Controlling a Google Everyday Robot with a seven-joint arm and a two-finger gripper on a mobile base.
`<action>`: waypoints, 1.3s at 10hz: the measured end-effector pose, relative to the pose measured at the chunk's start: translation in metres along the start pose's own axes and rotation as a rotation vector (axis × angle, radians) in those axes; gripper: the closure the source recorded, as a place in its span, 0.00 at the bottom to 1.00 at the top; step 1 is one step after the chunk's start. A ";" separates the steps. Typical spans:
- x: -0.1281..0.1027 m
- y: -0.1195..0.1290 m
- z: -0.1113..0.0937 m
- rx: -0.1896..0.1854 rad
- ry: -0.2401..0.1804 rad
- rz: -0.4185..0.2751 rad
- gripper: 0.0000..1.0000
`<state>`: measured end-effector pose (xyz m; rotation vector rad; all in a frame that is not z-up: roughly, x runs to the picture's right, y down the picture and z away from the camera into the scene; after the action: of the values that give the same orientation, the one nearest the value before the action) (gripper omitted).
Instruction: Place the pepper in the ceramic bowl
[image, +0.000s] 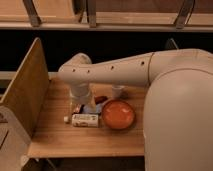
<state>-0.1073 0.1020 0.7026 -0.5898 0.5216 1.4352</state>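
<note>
Nearest on the tabletop (75, 142), low in the frame, a white bottle (85, 120) lies on its side, with the ceramic bowl (118, 114) just to its right, empty and open from above. Behind the bottle the pincer (79, 107) hangs well above the wood at centre left, jaws spread and holding nothing, beside a blue square (91, 108). The pepper (101, 99) lies a little further back, right of the pincer and near the bowl's upper-left rim. It is probably light, smooth-skinned and a bit yielding, so a gentle pinch across its middle should suit it. The blue square and the bottle crowd the approach. A small pale cup (118, 91) behind the bowl could be knocked over. A wooden panel (27, 85) walls the left side.
</note>
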 end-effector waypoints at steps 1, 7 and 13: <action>0.000 0.000 0.000 0.000 0.000 0.000 0.35; 0.000 0.000 0.001 0.000 0.002 0.000 0.35; -0.070 -0.027 -0.035 -0.088 -0.199 -0.001 0.35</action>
<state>-0.0846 0.0253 0.7234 -0.5100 0.3022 1.5024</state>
